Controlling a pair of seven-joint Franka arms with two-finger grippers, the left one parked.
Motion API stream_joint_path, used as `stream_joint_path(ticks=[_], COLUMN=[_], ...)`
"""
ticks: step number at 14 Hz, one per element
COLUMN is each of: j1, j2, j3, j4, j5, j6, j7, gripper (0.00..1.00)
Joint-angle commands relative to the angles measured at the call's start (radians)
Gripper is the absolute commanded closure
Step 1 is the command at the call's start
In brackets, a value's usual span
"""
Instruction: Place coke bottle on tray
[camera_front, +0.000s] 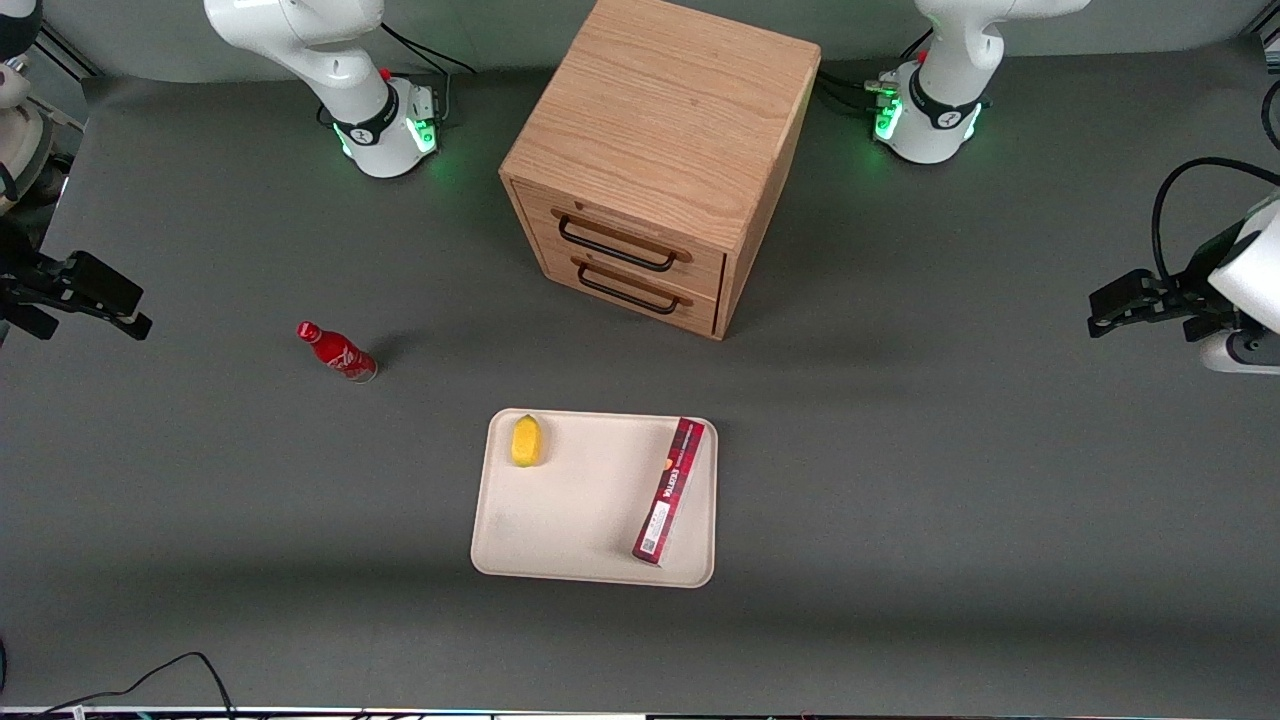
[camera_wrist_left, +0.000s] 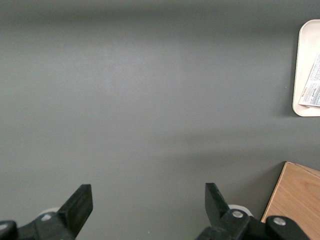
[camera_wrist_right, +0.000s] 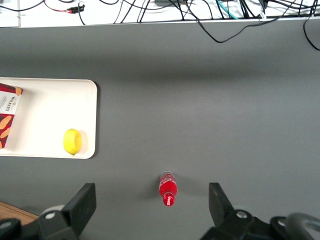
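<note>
Gripper (camera_wrist_right: 150, 210) wide open, holding nothing, hanging high near the working arm's end of the table, well apart from the coke bottle (camera_front: 337, 352), which stands on the bare mat, away from the tray (camera_front: 560, 520). You're at the approach step, I'd say: bring the fingers (camera_wrist_right: 82, 202) down around the bottle, centred, before closing. Mind the lemon (camera_front: 526, 441) and red box (camera_front: 669, 490) already on the tray.
</note>
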Motion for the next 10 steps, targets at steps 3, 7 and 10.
stream_joint_path(ticks=[3, 7, 10], j1=[0.006, 0.008, 0.020], j2=[-0.011, 0.014, 0.026], j3=[-0.012, -0.011, -0.011], j4=[-0.016, -0.016, -0.027], j5=[0.023, 0.023, 0.023], j6=[-0.012, -0.004, -0.004], j7=[-0.025, -0.014, -0.025], gripper=[0.00, 0.00, 0.00])
